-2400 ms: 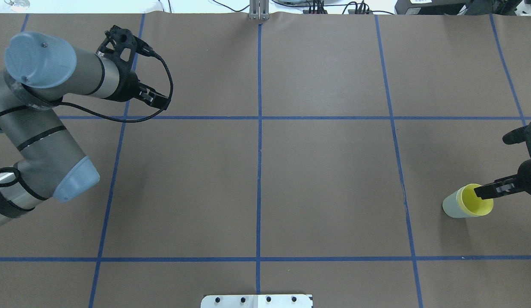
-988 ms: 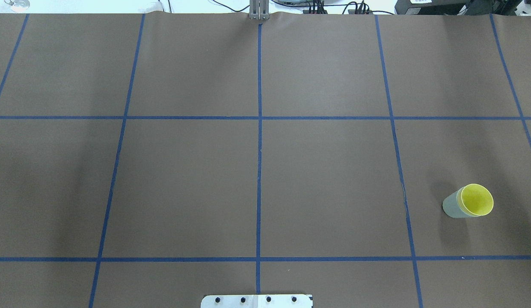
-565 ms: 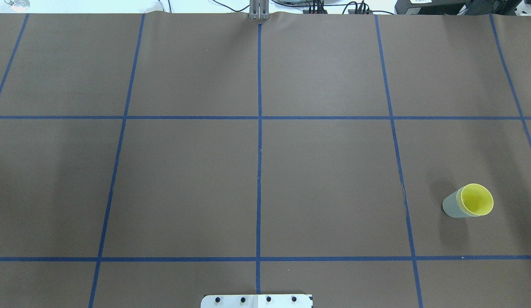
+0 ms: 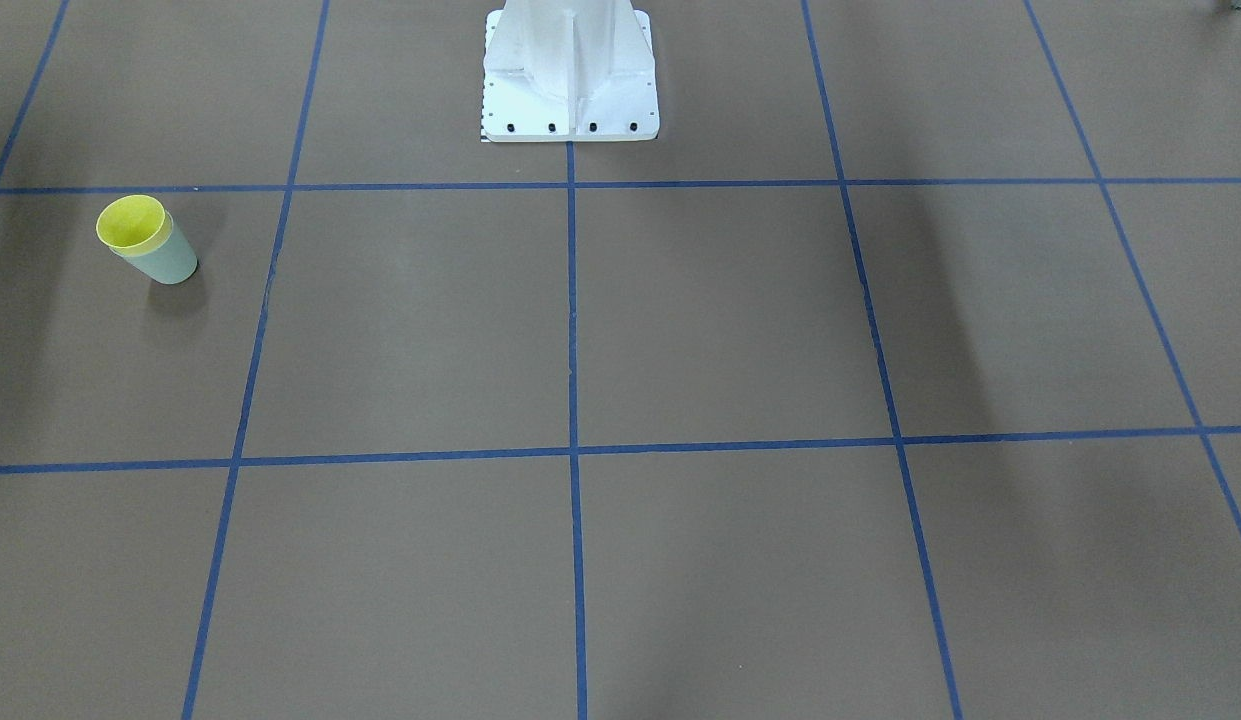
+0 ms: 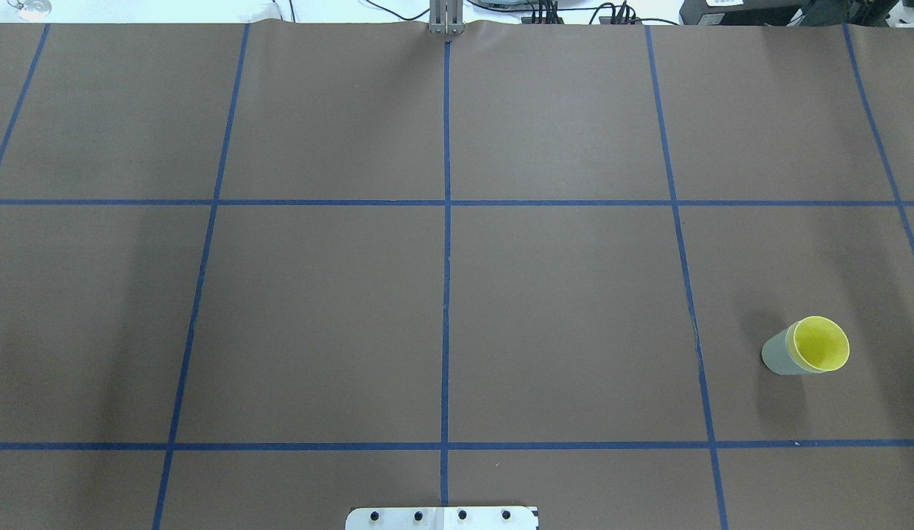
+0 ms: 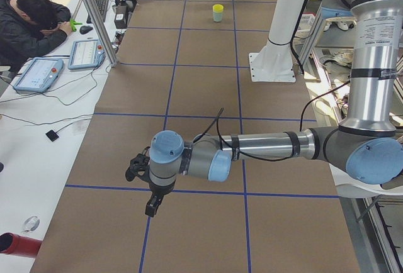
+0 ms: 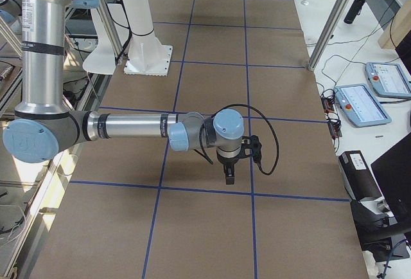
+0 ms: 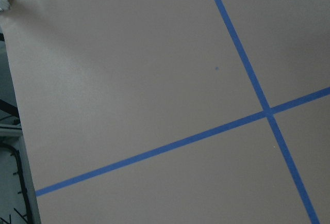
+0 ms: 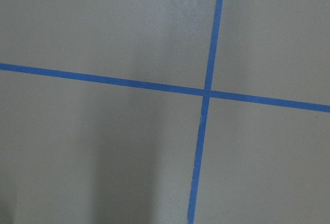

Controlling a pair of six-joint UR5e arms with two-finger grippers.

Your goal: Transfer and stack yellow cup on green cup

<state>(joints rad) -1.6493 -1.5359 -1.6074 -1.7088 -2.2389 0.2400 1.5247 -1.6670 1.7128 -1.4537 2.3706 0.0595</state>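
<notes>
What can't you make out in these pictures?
- Left end effector: shows only in the exterior left view; open or shut unclear.
- Right end effector: only in the exterior right view; same doubt.
- Yellow cup: body hidden inside the green cup, every view.

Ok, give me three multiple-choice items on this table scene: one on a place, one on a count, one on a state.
1. Where is the yellow cup relative to the green cup?
A) standing apart from it
B) nested inside it
C) underneath it

2. How many cups show in the overhead view?
A) one
B) three
C) two

3. How does the stack stand?
A) upright, mouth up
B) lying on its side
C) upside down

Answers:
1 B: only the yellow rim and inside show above the green wall.
2 C: one yellow, one green.
3 A: the open yellow mouth faces up.
</notes>
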